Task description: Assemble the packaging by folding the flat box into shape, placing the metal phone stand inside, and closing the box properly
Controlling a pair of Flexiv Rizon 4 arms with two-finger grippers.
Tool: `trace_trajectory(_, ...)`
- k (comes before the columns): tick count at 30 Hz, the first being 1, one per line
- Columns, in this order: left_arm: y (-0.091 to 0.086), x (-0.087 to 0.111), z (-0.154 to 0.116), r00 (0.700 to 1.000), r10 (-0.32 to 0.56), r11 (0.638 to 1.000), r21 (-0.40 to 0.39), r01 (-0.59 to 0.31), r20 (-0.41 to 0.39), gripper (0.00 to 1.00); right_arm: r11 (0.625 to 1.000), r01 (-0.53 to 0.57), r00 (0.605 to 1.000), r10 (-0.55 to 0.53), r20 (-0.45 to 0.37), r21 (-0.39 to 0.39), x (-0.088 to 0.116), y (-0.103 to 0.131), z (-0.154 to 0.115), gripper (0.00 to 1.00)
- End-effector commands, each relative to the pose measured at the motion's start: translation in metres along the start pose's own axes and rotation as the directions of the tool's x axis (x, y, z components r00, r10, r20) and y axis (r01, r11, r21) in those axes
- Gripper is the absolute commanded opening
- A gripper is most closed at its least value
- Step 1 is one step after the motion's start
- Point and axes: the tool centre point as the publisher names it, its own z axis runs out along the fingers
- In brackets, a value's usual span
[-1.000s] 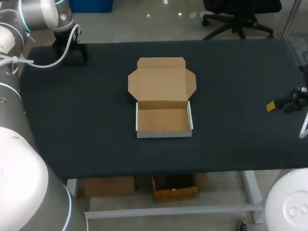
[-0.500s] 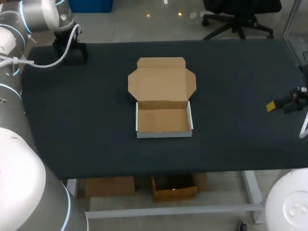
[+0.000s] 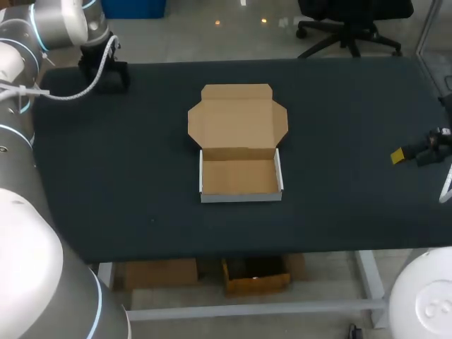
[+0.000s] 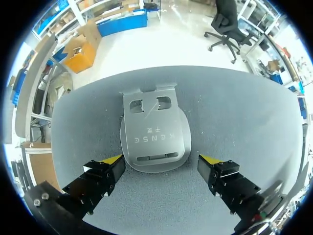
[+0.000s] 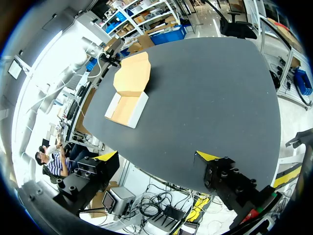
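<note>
Two arms stand at opposite ends of the dark table (image 3: 353,127), well apart from each other. Midway between them sits the cardboard box (image 3: 238,145), near the table's middle. Its tray is already folded up, with white outer walls and a brown floor showing. The lid is tipped back open, raised off the tabletop on the far side of the tray, with its side flaps and tuck flap spread out.

At the far left corner, the left gripper (image 3: 102,74) hangs low over the table. In its own wrist view the left gripper (image 4: 161,159) has its fingers spread wide. The metal phone stand (image 4: 155,129) lies flat on the table there, its rounded near end between the two yellow tips and the rest reaching out ahead of them. One tip sits just beside the stand's edge and the other stands clear of it, so nothing is clamped. From the head view the stand is hidden under that gripper.

Over at the table's right edge, the right gripper (image 3: 417,153) is well apart from the box. Its wrist view shows the right gripper (image 5: 156,156) with fingers wide apart and nothing between them, looking across the table toward the box (image 5: 128,90).
</note>
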Motion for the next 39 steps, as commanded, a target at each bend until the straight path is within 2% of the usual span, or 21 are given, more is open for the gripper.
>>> trace_trajectory(1,-0.012,-0.002,0.007,1.0,0.001,0.983,-0.183,-0.002,-0.004,1.0,1.0,0.001,1.0,-0.001,-0.003,0.0,0.0,-0.001,-0.002,1.0)
trace_trajectory(39,-0.032,-0.003,0.013,1.0,0.016,0.982,-0.187,-0.016,0.0,0.85,1.0,0.001,1.0,-0.001,-0.003,0.0,0.0,-0.001,-0.002,1.0)
